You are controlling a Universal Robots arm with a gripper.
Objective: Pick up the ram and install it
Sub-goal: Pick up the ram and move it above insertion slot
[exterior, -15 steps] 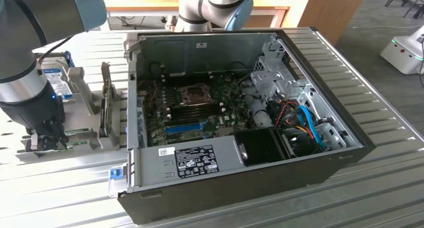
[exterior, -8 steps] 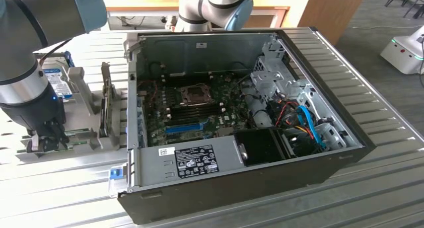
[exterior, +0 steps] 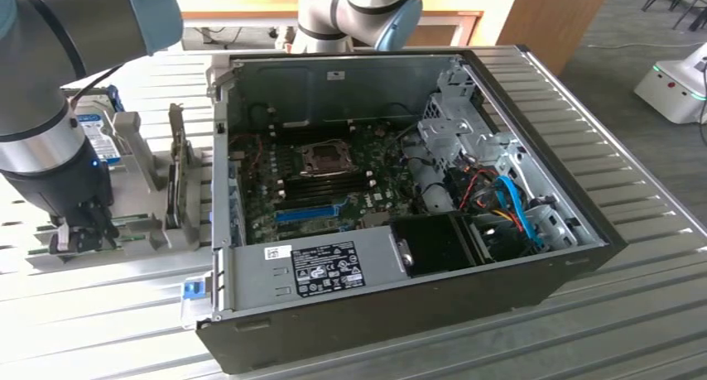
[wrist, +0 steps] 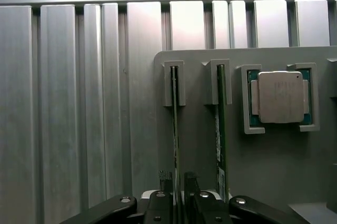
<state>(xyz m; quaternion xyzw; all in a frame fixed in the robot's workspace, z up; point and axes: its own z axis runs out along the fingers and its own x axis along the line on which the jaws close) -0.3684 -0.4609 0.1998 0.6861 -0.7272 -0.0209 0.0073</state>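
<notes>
1. Between the jaws you have the ram [wrist: 175, 129], with one fingertip [wrist: 166, 182] on each side of its thin edge. The jaws are parted and you can see a thin gap on both sides, so I judge that nothing is gripped yet.
2. Below the fingertips, the ram stands on its long edge, upright in a narrow slot of the grey holder [wrist: 274, 171]. I think it is kept this way so that both flat faces are free for the jaws to come down over them. If it lay flat, it would give them no side to take.
3. Just beside it, in the neighbour slot, a second stick [wrist: 221, 124] stands in the same manner. The two are near but apart. The jaws straddle the one farther from the processor chip [wrist: 280, 97], which lies flat in its own recess of the holder.
4. Under the holder you see the ribbed metal worktop [wrist: 68, 103].
5. Farther out, in the exterior view, the arm [exterior: 45, 148] reaches down to the holder at the exterior view's left. The open computer case [exterior: 442, 305] lies well apart, toward the right. Its side is uncovered, so the motherboard [exterior: 365, 194] can be reached from above. The ram is not yet in it.
</notes>
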